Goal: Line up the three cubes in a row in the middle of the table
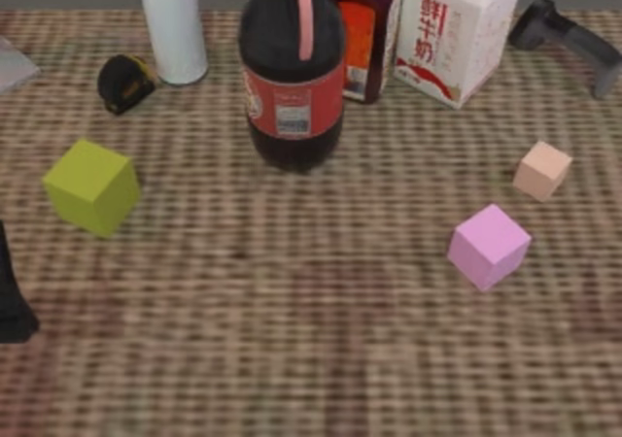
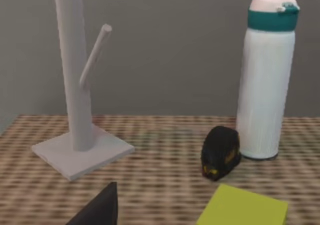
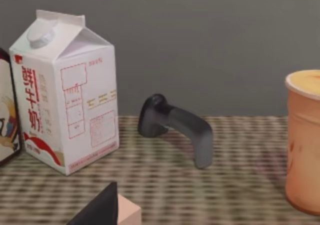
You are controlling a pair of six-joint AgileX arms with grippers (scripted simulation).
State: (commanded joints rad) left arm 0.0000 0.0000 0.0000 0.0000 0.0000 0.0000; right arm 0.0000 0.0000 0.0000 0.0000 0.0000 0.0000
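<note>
**Cubes still scattered, both arms at edges**

L to R on the table: my left end effector at left edge, fingers' state can't tell. Yellow-green cube left; cola bottle, dark liquid inside, back-center; pink cube right, peach cube just behind it. Left wrist alone shows white stand; right wrist alone an orange cup.

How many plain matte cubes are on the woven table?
3: large yellow-green cube at the left, medium pink cube at the right, small peach cube just behind it.
</note>
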